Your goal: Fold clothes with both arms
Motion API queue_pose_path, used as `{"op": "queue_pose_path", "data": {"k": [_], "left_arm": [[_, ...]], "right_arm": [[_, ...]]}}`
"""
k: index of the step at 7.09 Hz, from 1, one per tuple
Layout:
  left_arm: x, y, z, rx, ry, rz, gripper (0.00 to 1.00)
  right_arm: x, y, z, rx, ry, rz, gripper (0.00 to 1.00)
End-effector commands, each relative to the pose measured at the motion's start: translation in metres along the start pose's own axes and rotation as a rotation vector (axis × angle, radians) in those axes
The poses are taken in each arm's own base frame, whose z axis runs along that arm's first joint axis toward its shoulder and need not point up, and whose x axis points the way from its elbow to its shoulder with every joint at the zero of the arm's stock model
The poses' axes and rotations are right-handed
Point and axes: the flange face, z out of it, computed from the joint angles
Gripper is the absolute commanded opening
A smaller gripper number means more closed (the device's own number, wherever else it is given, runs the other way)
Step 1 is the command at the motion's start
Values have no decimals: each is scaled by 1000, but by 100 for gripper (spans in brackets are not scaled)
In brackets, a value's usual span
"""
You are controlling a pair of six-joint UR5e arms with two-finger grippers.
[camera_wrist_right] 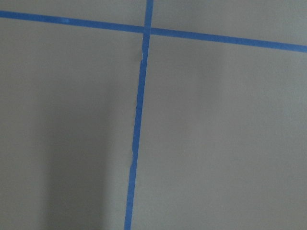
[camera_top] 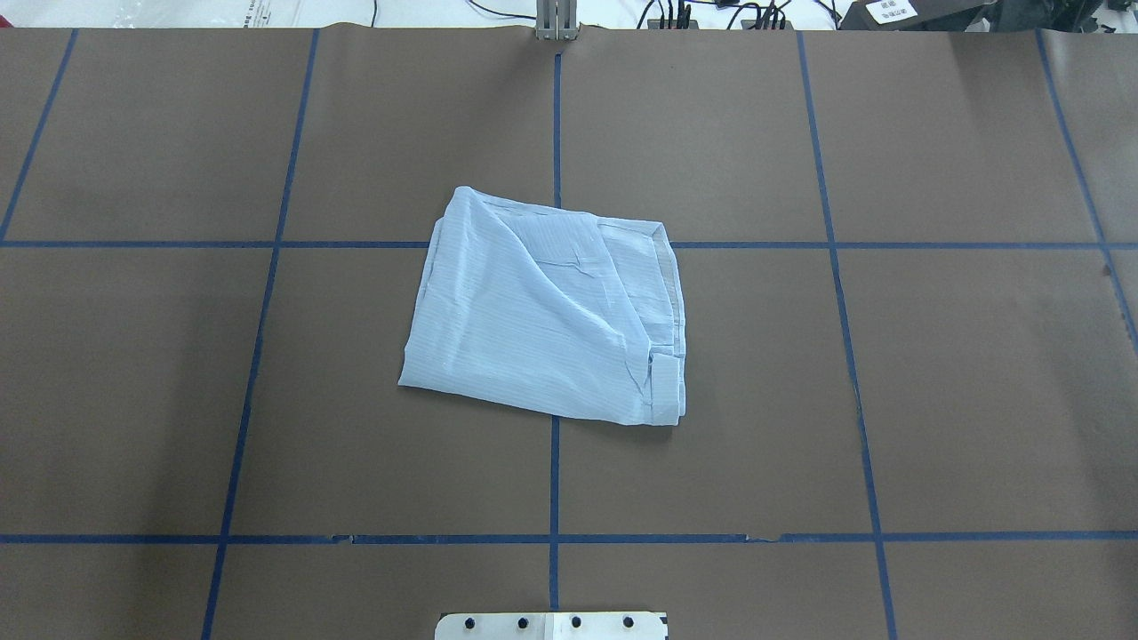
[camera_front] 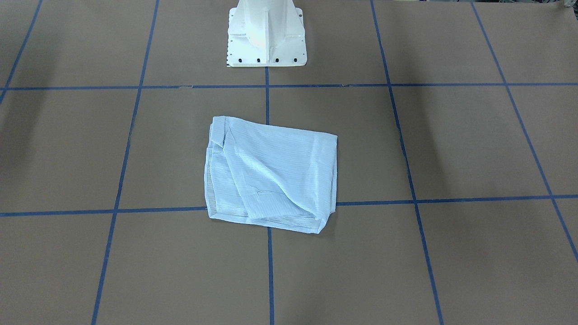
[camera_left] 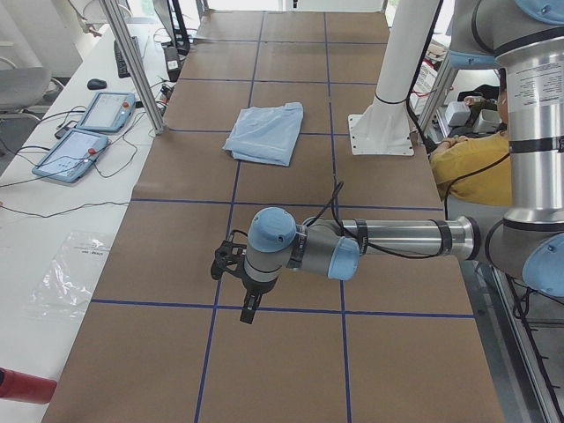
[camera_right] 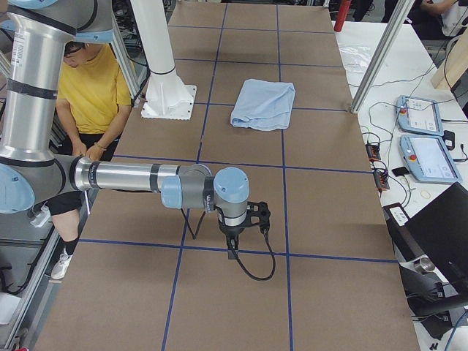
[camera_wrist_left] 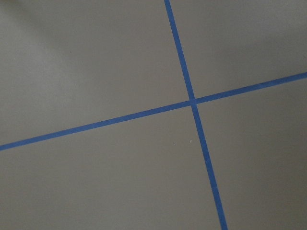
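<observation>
The light blue pinstriped shirt (camera_top: 547, 311) lies folded into a rough, wrinkled rectangle on the brown-papered table (camera_top: 133, 400). It is well apart from both grippers and sits between them, in front of the white pedestal (camera_front: 266, 36).

The left gripper (camera_left: 248, 315) points down over the table at the end of the left arm (camera_left: 397, 238), which is stretched out level. The shirt lies far beyond it along the table. The right gripper (camera_right: 232, 252) hangs the same way from the right arm (camera_right: 131, 177), again far short of the shirt.

Each wrist camera shows only brown paper and crossing blue tape lines (camera_wrist_left: 193, 101) beneath its gripper. I cannot tell whether either gripper's jaws are wide or narrow.
</observation>
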Motion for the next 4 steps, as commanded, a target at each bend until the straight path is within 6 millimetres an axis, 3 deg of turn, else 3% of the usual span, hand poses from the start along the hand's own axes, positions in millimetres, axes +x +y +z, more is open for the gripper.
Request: {"op": "queue_pose_path", "data": {"k": [1,4], "left_arm": [[-4,6,4,-14,6,-17,100],[-3,12,4,-6,5,-7,100]], "right_arm": [[-5,-2,-7,42,4,-19,100],[2,1,3,21,-2,-2,100]]}}
